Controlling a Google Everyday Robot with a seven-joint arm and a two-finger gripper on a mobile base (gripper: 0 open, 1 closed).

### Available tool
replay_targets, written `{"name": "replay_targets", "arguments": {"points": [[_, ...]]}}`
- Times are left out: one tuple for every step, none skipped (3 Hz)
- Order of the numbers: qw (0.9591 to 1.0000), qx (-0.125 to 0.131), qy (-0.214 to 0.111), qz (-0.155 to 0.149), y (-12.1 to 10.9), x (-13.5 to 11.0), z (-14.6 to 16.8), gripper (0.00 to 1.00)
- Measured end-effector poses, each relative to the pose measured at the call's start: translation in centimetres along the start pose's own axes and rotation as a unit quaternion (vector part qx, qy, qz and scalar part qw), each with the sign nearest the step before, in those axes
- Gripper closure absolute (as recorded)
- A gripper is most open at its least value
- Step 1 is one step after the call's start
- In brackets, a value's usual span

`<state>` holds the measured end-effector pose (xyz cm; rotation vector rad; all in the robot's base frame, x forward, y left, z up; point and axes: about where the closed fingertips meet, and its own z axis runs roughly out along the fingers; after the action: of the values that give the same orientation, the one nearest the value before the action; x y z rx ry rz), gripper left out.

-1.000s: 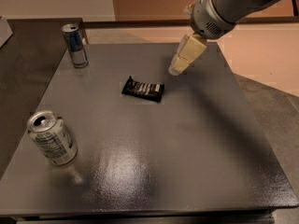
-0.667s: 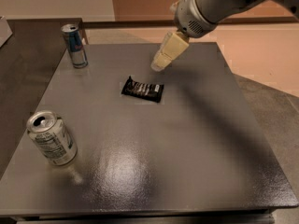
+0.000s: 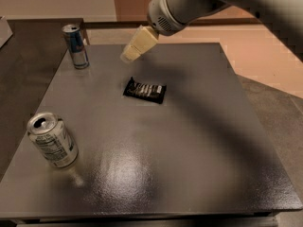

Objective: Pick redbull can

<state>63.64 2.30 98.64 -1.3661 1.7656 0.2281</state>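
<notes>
The redbull can point(image 3: 75, 46), slim, blue and silver with a silver top, stands upright at the far left corner of the grey table point(image 3: 189, 141). My gripper point(image 3: 130, 55), with cream fingers at the end of the white arm, hangs above the table's far middle. It is to the right of the can and apart from it, holding nothing.
A wider silver-white can point(image 3: 51, 140) with printed text stands near the front left edge. A black snack packet point(image 3: 145, 90) lies flat near the table's middle, just below the gripper. A dark counter runs along the left, and tan floor shows at the right.
The arm and gripper have moved left across the far side of the table, toward the redbull can. The cans and packet have not moved.
</notes>
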Motion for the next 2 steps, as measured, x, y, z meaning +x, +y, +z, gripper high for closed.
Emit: {"name": "replay_targets", "arguments": {"points": [[0.9991,-0.015,-0.019,0.036,-0.3,-1.5,2.0,0.00],[0.9960,-0.040,-0.037,0.071,-0.7,-2.8,3.8,0.00]]}}
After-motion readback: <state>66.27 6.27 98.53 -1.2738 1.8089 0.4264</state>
